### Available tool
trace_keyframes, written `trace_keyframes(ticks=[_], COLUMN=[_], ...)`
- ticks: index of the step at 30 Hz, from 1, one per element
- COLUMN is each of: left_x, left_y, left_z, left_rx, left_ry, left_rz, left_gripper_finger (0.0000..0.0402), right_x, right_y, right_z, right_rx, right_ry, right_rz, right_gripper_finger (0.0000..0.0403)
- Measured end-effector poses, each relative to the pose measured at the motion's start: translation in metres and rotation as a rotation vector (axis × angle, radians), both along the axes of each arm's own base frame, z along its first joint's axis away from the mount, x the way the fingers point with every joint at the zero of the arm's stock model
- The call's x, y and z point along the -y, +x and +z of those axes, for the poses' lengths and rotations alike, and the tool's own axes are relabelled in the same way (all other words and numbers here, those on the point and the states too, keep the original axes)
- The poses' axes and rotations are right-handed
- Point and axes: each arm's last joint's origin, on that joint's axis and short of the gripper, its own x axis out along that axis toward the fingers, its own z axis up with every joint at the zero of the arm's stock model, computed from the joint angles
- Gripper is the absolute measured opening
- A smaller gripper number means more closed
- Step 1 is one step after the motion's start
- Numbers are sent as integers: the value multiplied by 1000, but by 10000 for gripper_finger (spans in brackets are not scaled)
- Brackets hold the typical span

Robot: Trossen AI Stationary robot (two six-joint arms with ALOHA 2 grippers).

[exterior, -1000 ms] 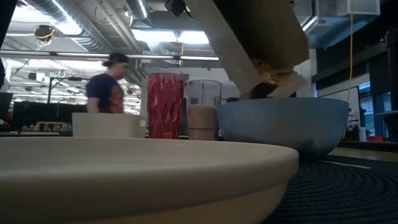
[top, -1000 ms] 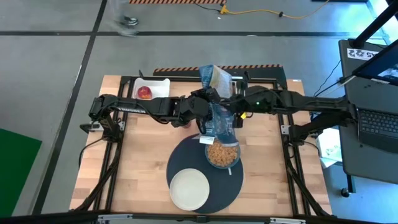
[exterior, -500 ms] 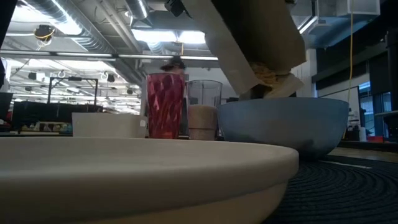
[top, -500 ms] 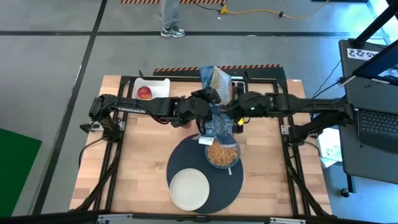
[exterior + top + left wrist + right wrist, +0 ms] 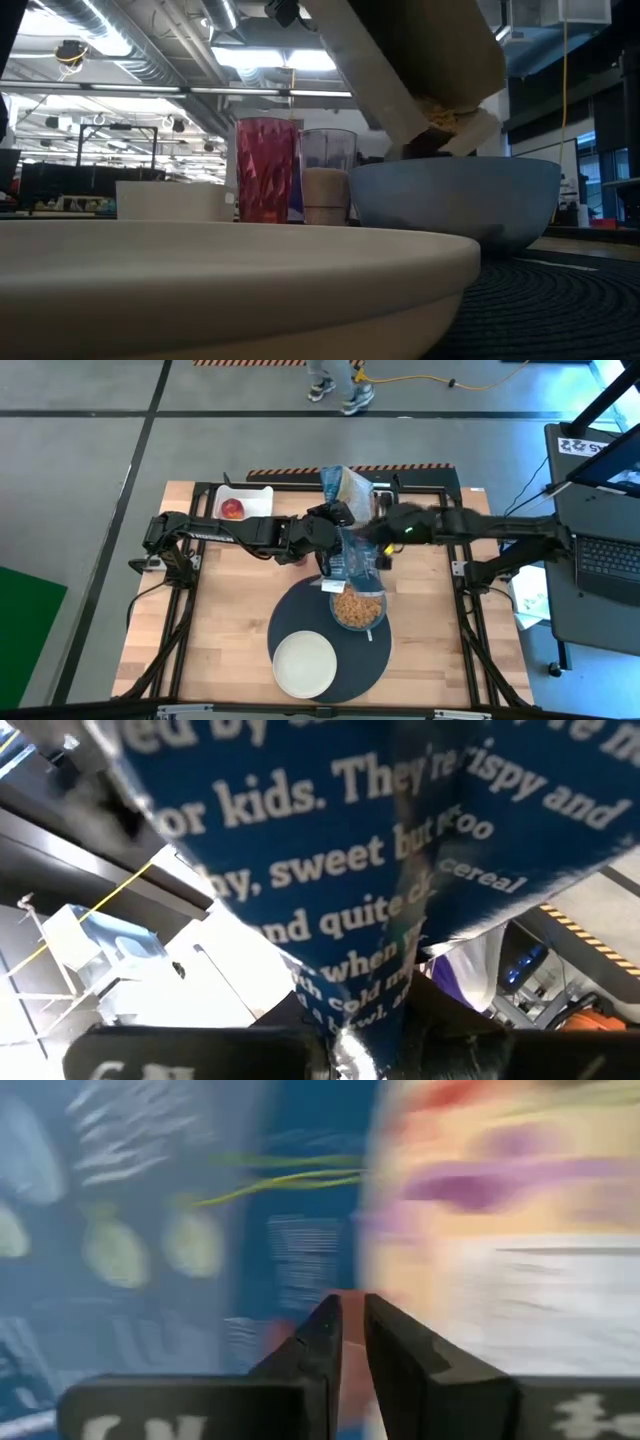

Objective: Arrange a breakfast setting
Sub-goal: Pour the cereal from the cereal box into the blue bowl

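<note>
Compared with the earlier frames, the person who crossed the floor behind the worktop has moved along the top edge of the high view to upper centre, where only legs and shoes (image 5: pixel 338 392) show, and is gone from the low view. The cereal box (image 5: pixel 352 550) keeps its tilt over the bowl, and the right arm has shifted slightly at the box.

Both dark arms reach in from the sides of the high view and meet at the box in the upper middle of the frame. The left gripper (image 5: pixel 335 520) comes from the left, its jaws closed tight on the box. The right gripper (image 5: pixel 383 532) comes from the right and sits against the box's other side; its wrist view shows the two fingers (image 5: pixel 325 1350) nearly together right at the printed panel, but whether they pinch it cannot be told.

The box is blue, mouth down over the light-blue bowl (image 5: pixel 357 607), which holds cereal flakes (image 5: pixel 355 605) and stands on the round dark placemat (image 5: pixel 290 620) at lower centre. The white plate (image 5: pixel 305 663) lies on the mat's lower left. A red apple (image 5: pixel 232 509) sits in a white tray (image 5: pixel 258 495) at upper left.

White print on the box in the left wrist view reads in part "kids", "crispy and", "sweet but", "cereal", "cold".

In the low view a red tumbler (image 5: pixel 265 170) and a clear glass (image 5: pixel 327 176) stand left of the bowl.
</note>
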Motion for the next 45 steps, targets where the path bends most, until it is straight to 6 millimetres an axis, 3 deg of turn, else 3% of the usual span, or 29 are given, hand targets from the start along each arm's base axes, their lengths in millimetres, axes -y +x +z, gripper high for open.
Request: trace_keyframes(ticks=[3,6,12,15,20,23,28,31,45], left_x=[0,1,3,6,10,12,12,13,15], left_y=[0,0,-1,-1,-1,-2,-3,-3,-3], left_z=[-1,-1,-1,-2,-3,-3,-5,-5,-6], left_rx=[-12,-11,-3,-9,-17,1,-11,-3,11], left_ry=[0,-1,-9,-11,-22,-38,-52,-54,-84], left_rz=[-5,-5,-5,-10,-36,-36,-37,-38,-56], left_gripper_finger=[39,39,39,39,39,39,39,39,39], right_x=[-1,2,0,-2,-2,-2,-3,-2,-6], right_y=[1,-6,-3,-4,-1,-1,2,-2,-10], right_z=[-9,5,-5,2,-12,-3,-19,-7,-8], right_rx=[-57,29,-34,23,-65,29,-44,34,-6], right_ry=[10,-18,-1,22,0,31,63,62,39], right_rz=[5,-99,-65,-90,-97,-120,-92,-134,-154], right_gripper_finger=[50,50,50,50,50,50,50,50,50])
